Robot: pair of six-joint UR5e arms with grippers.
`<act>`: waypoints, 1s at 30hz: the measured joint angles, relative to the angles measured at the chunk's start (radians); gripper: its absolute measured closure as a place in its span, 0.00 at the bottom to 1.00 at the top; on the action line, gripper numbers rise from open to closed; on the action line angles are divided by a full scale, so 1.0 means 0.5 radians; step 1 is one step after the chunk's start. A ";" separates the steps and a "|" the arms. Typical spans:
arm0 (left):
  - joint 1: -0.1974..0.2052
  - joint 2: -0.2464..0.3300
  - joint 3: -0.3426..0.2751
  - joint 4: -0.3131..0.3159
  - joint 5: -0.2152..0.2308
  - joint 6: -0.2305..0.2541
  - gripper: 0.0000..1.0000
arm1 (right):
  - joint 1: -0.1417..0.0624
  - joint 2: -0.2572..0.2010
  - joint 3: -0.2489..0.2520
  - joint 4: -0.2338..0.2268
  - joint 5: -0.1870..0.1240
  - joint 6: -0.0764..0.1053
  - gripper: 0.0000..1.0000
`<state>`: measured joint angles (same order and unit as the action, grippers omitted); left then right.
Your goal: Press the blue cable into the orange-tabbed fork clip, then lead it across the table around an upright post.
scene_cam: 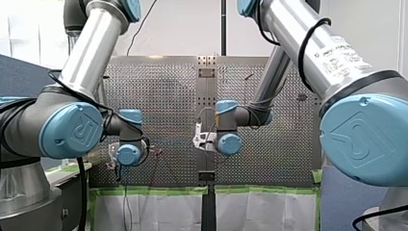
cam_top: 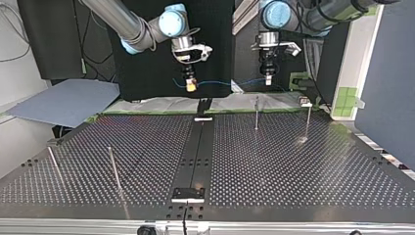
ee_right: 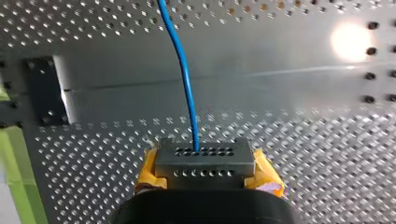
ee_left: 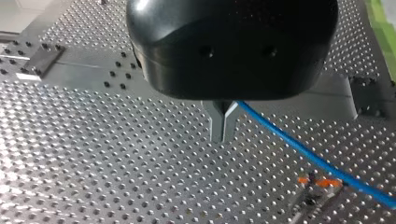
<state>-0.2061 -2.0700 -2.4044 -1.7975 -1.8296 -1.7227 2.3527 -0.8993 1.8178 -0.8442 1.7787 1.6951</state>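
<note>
Top view has the perforated metal table [cam_top: 293, 166] filling most of the shot, with a black strip [cam_top: 198, 147] running down its middle. Four thin upright posts stand on it: two near the far edge at the view's right [cam_top: 256, 112] [cam_top: 308, 121], and two leaning ones closer in at the view's left [cam_top: 113, 169] [cam_top: 54, 165]. Past the far edge there's a white sheet [cam_top: 161, 105] edged in green tape, a grey-blue board [cam_top: 63, 100] off to the left, a black backdrop [cam_top: 147, 68], and some green tape patches [cam_top: 346, 98] on a white panel at the right.

The blue cable [cam_top: 220, 83] is thin and bright, and hangs in the air above the table's far edge as a shallow line strung between the two grippers. My right gripper [cam_top: 190, 88], the one with yellow pads, is clamped on it; in the right wrist view the cable comes straight out from between the closed fingers and runs away over the table. My left gripper [ee_left: 223, 137] has its metal fingers drawn in to a thin slit. The cable slips out of sight behind them, so I can't tell if it's pinched. From there it slants down across the orange-tabbed fork clip [ee_left: 320, 182]; no idea if it's seated.
</note>
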 joint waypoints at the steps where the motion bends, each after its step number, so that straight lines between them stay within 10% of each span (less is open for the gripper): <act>1: 0.005 -0.020 0.007 0.000 0.013 0.007 1.00 | 0.000 0.023 -0.018 0.000 -0.007 0.000 1.00; 12: 0.021 -0.246 0.047 0.000 0.032 0.027 1.00 | -0.004 0.236 -0.192 0.018 -0.034 0.010 1.00; 30: 0.035 -0.276 0.225 -0.051 0.082 -0.121 1.00 | -0.052 0.563 -0.384 0.102 -0.067 0.013 1.00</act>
<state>-0.1887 -2.2082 -2.2920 -1.8228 -1.7884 -1.7833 2.3268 -0.6180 1.6256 -0.7934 1.7453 1.7015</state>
